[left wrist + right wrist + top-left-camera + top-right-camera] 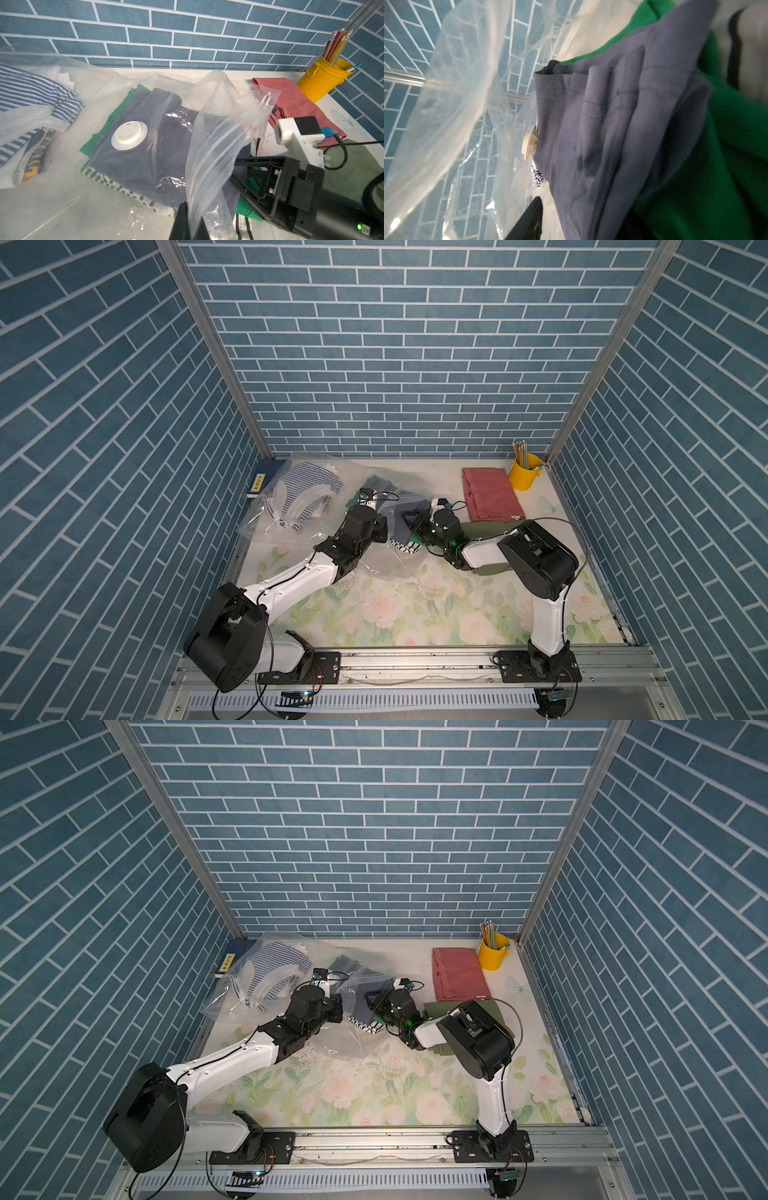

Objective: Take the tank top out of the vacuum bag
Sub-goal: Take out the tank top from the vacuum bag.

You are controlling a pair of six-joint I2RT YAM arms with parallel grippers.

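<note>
Left gripper (pixel 192 214) pinching vacuum bag (pixel 218 135) lip, right gripper (pixel 241 172) in bag mouth against grey garment (pixel 602 124), whether clamped cannot be told.

Clear, glossy plastic film, creased and glinting, for the vacuum bag (pixel 218 135) at centre frame. Hard white matt plastic for its round valve (pixel 129 135). Matt woven cloth with stitched hems in the slate-blue garment (pixel 612 124). Matt too in the green cloth (pixel 726 166) at right (weave too blurred to tell). Glossy yellow painted metal on the pail (pixel 320 81), upper right, with soft matt pink cloth (pixel 295 101) just beside.
</note>
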